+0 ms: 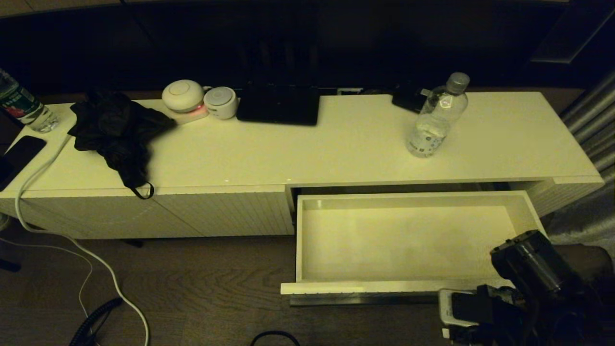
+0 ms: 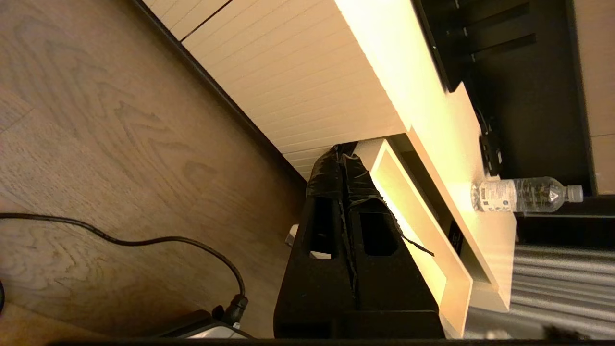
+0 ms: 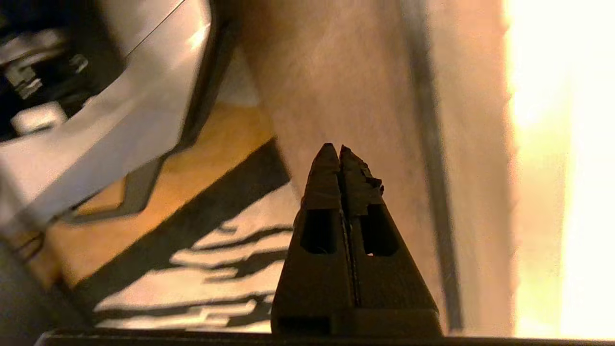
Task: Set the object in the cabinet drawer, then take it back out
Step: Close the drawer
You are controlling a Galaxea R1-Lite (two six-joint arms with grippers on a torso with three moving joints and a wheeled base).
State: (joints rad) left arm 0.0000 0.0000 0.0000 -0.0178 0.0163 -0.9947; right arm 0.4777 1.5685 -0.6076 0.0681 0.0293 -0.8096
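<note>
The small clear water bottle (image 1: 435,115) with a grey-white cap stands upright on the white cabinet top, toward its right end and behind the drawer; it also shows in the left wrist view as the bottle (image 2: 523,194). The cabinet drawer (image 1: 384,287) is pulled far out, its white inside bare, and its wall (image 2: 459,288) shows beside my left gripper (image 2: 342,153). That gripper is shut on nothing and hangs low over the floor, out of the head view. My right arm (image 1: 528,274) is at the drawer's front right corner, and the right gripper (image 3: 340,149) is shut on nothing.
On the cabinet top's left lie a black cloth (image 1: 115,129), two round white devices (image 1: 182,95) and a dark flat box (image 1: 278,105). A bottle with a red-green label (image 1: 24,108) stands far left beside a phone (image 1: 21,154). A white cable (image 1: 48,226) trails to the floor.
</note>
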